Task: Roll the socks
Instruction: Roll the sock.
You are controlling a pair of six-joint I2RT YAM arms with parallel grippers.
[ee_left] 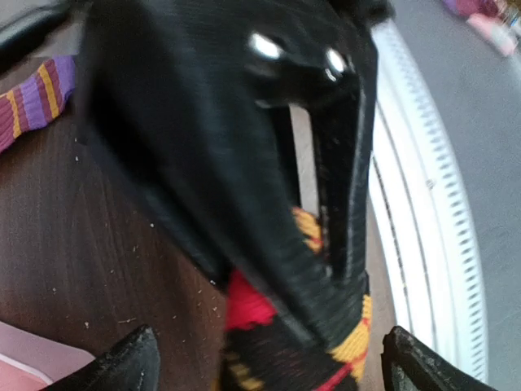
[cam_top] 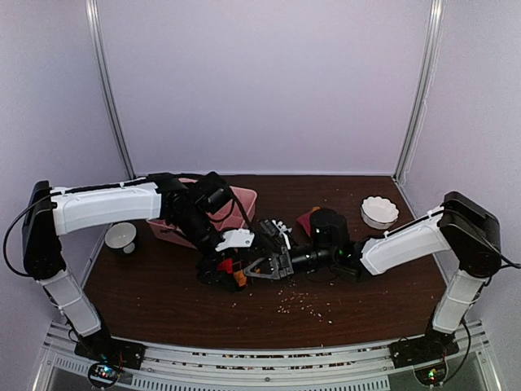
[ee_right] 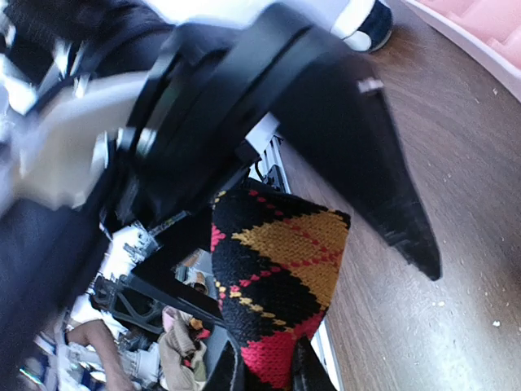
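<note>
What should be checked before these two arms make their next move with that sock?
1. Right tool has hold of the patterned sock: ok, the fabric is pinched between its fingers.
2. Left tool is ready to grab: ok, its fingers stand wide apart and are closed on nothing.
3. The two tools are clear of each other: cannot tell, they are very close together and both close-up views are blurred.
4. Second, striped sock is located: ok, it lies on the table, off to one side.
5. The held sock is rolled: cannot tell, only a bunched part shows.
6. Pink tray is out of the way: cannot tell, the left arm crosses over it.
</note>
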